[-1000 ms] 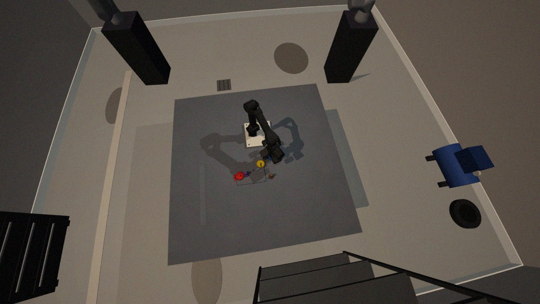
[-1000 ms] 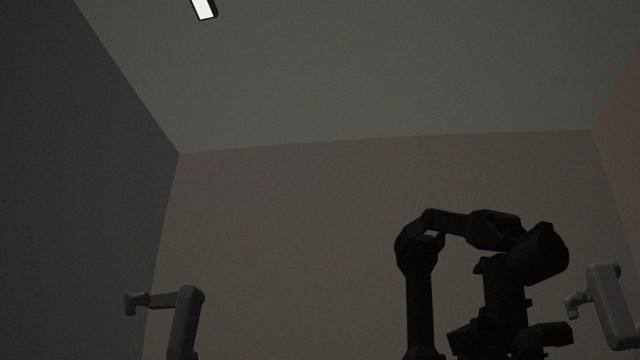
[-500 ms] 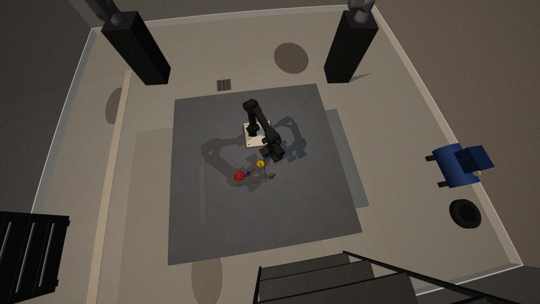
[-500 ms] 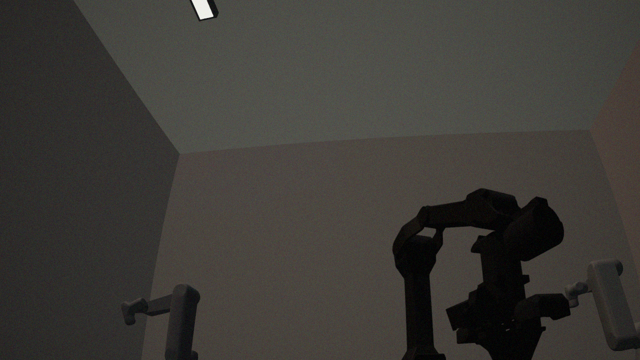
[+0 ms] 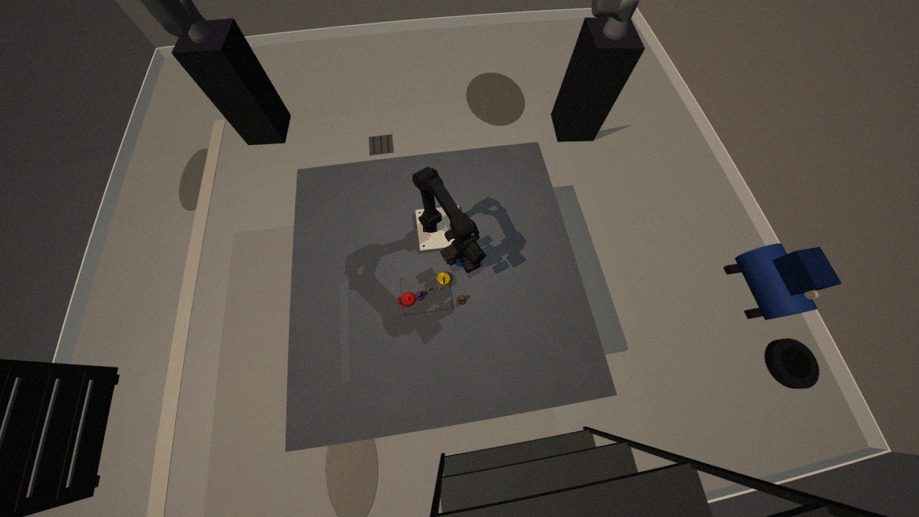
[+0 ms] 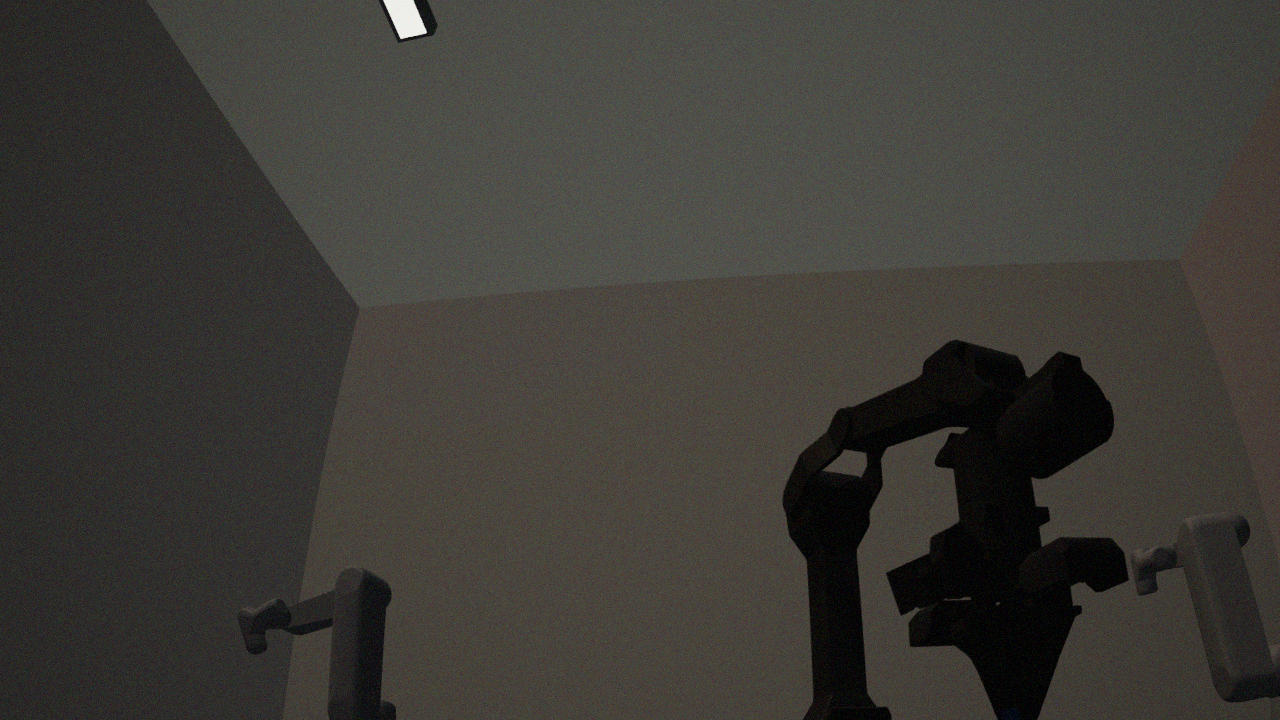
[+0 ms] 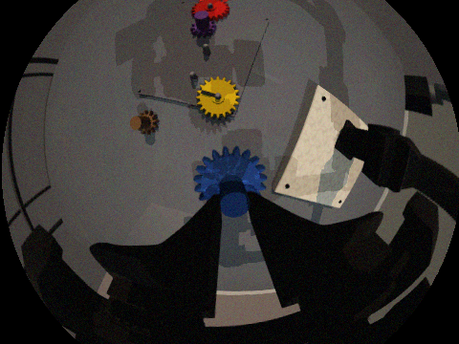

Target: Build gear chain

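The black parallel-jaw gripper (image 5: 459,261) (image 7: 233,198) is clenched on the upright post of the large blue toothed gear (image 5: 459,263) (image 7: 230,173). Its 2 dark fingers press the post from either side, and the gear's ring of teeth spreads out below the fingertips.

Taking the round yellow gear with a black stripe (image 5: 444,278) (image 7: 218,97) as landmark, the blue gear is near it, on the side toward the cream base plate (image 5: 425,244) (image 7: 306,158) of the arm. The blue post's long axis runs roughly along the line of the fingers, its round end toward the wrist camera. The yellow gear's stripe points from its hub toward the brown gear's side.

Beyond the yellow gear stand 2 empty grey pegs, the nearer peg (image 7: 193,78) just beside it and the farther peg (image 7: 206,50) between it and the small purple gear with a tall post (image 5: 419,295) (image 7: 203,28). The purple gear is next to the round red gear (image 5: 406,300) (image 7: 210,8), well apart from the yellow one. The small brown gear with a cylindrical post (image 5: 462,299) (image 7: 147,122) stands off to the yellow gear's other side.

The fingers hide part of the blue gear's near rim. The wrist view cuts off the red gear, and the board's surface is hard to separate from the dark table.
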`<state>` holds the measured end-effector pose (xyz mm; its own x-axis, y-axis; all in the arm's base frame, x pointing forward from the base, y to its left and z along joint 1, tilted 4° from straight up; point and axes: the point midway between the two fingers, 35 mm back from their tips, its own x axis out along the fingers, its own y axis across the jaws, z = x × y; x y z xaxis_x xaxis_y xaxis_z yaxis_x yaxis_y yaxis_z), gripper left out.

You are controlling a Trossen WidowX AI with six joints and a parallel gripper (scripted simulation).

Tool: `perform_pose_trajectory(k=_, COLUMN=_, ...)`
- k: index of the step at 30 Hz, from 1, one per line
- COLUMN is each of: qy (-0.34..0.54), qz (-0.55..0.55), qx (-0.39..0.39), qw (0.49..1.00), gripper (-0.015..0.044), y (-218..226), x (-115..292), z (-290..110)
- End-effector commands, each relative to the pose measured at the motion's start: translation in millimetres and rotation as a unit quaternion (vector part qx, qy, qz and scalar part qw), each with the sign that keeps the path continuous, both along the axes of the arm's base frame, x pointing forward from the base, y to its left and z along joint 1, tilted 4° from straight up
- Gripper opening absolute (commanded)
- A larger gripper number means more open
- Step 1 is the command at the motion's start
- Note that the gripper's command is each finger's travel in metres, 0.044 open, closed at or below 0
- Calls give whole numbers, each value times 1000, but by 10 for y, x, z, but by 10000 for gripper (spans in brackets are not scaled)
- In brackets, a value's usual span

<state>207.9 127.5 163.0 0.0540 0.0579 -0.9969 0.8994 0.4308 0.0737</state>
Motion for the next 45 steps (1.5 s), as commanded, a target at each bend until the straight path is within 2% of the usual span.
perform_pose_trajectory(k=1, qy=-3, qz=0, qx=1, qw=1000, gripper=0, y=-9, x=-4, z=93)
perform_pose_trajectory(k=14, qy=-1, qz=-3, qx=0, qw=1000, gripper=0, y=-55, x=-73, z=332)
perform_pose_trajectory(k=45, qy=-6, qz=4, qx=-3, qw=1000, gripper=0, y=-386, x=362, z=87)
